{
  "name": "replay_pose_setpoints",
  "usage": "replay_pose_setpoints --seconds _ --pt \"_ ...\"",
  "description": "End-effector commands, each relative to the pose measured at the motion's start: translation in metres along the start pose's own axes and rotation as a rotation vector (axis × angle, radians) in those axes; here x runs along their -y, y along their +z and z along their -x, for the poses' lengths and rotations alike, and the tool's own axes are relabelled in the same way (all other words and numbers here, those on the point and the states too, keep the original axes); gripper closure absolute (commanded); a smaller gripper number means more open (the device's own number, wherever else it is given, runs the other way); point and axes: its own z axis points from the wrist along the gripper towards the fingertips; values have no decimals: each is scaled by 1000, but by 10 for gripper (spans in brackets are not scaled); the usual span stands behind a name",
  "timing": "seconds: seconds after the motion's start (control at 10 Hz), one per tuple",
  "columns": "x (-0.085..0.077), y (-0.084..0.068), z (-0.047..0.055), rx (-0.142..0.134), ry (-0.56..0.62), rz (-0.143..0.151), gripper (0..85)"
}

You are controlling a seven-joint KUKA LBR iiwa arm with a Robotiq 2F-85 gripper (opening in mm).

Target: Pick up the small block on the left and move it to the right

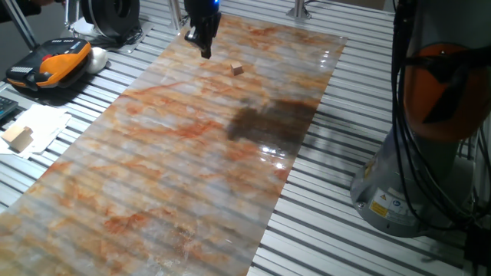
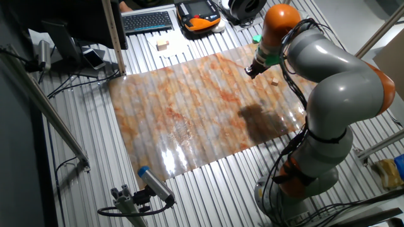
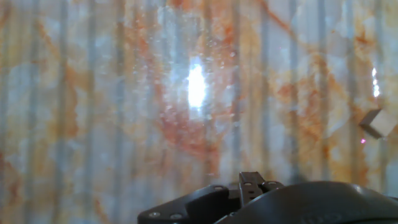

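The small block (image 1: 236,69) lies alone on the marbled sheet (image 1: 184,153) covering the bench (image 1: 345,176), near the sheet's far edge. The pincer (image 1: 205,50) hangs high above and to one side of the block without touching it, holding nothing. Its fingers appear pressed together.

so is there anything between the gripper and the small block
No. In one fixed view only bare marbled sheet lies between the gripper and the small block.

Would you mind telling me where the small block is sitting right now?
The small block lies free on the marbled mat near its far end in one fixed view, just right of the gripper; the hand view shows it at the right edge.
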Motion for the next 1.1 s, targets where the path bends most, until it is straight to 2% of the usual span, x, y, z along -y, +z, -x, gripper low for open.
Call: replay_pose_setpoints --seconds 0.0,0.3,0.7,1.0 --pt "8 1 1 4 -10 -1 850" --pt "36 3 6 9 -42 9 850" --pt "63 7 9 13 -70 18 850" --pt "71 12 10 16 -74 16 850"
